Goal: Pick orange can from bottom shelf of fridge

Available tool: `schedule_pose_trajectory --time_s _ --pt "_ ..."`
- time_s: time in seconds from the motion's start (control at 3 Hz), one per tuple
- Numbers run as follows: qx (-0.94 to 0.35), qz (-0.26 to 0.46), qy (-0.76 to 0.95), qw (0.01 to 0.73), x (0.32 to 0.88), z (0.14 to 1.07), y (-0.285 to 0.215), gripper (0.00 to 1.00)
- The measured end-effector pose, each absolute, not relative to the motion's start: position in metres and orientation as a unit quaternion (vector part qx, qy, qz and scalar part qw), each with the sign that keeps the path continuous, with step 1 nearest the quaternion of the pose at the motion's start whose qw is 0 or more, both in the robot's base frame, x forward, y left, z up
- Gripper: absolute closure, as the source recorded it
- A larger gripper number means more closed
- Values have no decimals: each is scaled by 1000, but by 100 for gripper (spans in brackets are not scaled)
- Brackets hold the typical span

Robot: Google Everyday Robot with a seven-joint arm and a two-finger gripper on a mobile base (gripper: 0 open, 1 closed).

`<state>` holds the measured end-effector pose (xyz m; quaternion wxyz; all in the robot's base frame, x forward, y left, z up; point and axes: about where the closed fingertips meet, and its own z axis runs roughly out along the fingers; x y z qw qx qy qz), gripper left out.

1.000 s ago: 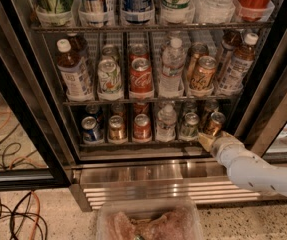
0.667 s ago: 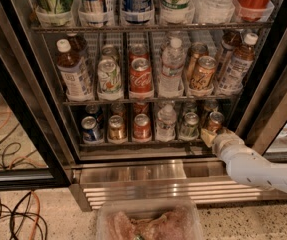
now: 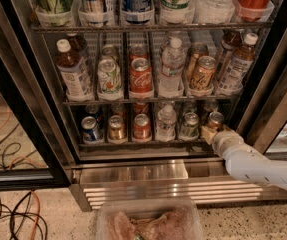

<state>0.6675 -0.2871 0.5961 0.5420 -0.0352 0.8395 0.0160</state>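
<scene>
At the right end of the bottom shelf (image 3: 143, 145) of the fridge (image 3: 28, 109), the robot's hand (image 3: 210, 133) sits low at the shelf's front edge, just beside the orange can (image 3: 215, 120). The can stands upright at the front of the rightmost lane. The hand is part open; whether it has hold of the can cannot be told. The white arm (image 3: 258, 166) enters from the lower right, crossing the ribbed steel base (image 3: 133, 176). Further left on the same shelf stand 1 water bottle (image 3: 166, 121) and 1 red can (image 3: 142, 126).
</scene>
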Motion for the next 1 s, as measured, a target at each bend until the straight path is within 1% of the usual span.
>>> schedule_pose_trajectory --time_s 1.0 --pt "-35 13 828 559 694 599 -290 46"
